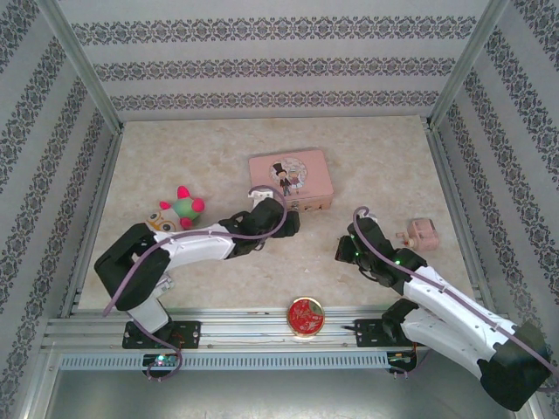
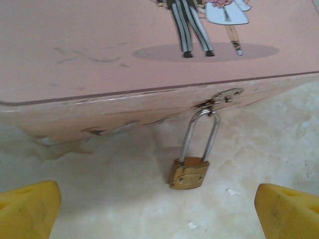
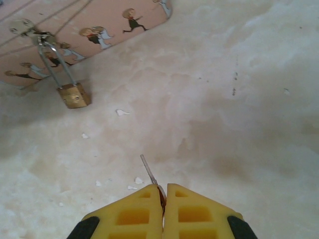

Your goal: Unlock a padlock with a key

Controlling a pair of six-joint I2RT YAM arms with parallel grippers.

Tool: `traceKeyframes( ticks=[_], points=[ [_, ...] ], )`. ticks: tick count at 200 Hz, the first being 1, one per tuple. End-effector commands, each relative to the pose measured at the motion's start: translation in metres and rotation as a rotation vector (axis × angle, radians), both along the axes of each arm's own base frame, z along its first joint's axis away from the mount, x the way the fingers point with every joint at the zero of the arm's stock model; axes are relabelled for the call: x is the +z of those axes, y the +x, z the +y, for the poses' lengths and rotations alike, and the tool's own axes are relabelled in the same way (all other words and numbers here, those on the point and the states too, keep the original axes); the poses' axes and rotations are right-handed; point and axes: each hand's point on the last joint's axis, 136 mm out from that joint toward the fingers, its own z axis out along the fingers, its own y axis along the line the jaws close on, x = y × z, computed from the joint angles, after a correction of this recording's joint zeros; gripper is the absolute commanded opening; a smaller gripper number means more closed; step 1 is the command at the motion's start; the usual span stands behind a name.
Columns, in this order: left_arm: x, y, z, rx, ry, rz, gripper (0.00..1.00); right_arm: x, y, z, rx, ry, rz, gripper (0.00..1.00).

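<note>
Right claw (image 3: 163, 191) pinches the key (image 3: 148, 170), left claw (image 2: 158, 209) spread before the padlock (image 2: 189, 173), locked on the pink box (image 2: 124, 45); inserting, turning remain

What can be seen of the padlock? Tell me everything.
The padlock is tiny, with a brass-coloured body and a long thin silvery shackle. Both legs are seated in the body, so it looks locked. The shackle passes through a silvery hasp on the front of the pink box. The body hangs low, seemingly resting on the marbled table. Nothing else touches it.
</note>
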Motion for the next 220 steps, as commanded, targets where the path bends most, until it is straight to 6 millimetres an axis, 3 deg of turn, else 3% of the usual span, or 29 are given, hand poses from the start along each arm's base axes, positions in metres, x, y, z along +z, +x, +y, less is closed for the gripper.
traceKeyframes(
  ticks=[1, 81, 146, 220],
  points=[
    [-0.012, -0.002, -0.006, 0.057, 0.022, 0.053, 1.00, -0.004, 0.001, -0.008, -0.049, -0.016, 0.002, 0.00],
    [-0.032, 0.008, -0.027, 0.076, 0.047, 0.077, 0.93, -0.007, 0.000, -0.013, -0.081, -0.004, -0.013, 0.00],
    [-0.047, 0.018, -0.042, 0.043, 0.168, 0.044, 0.76, 0.001, 0.001, -0.014, -0.086, 0.018, -0.052, 0.00],
    [-0.056, 0.033, -0.039, 0.050, 0.295, 0.000, 0.58, -0.002, 0.002, -0.009, -0.074, 0.041, -0.053, 0.00]
  ],
)
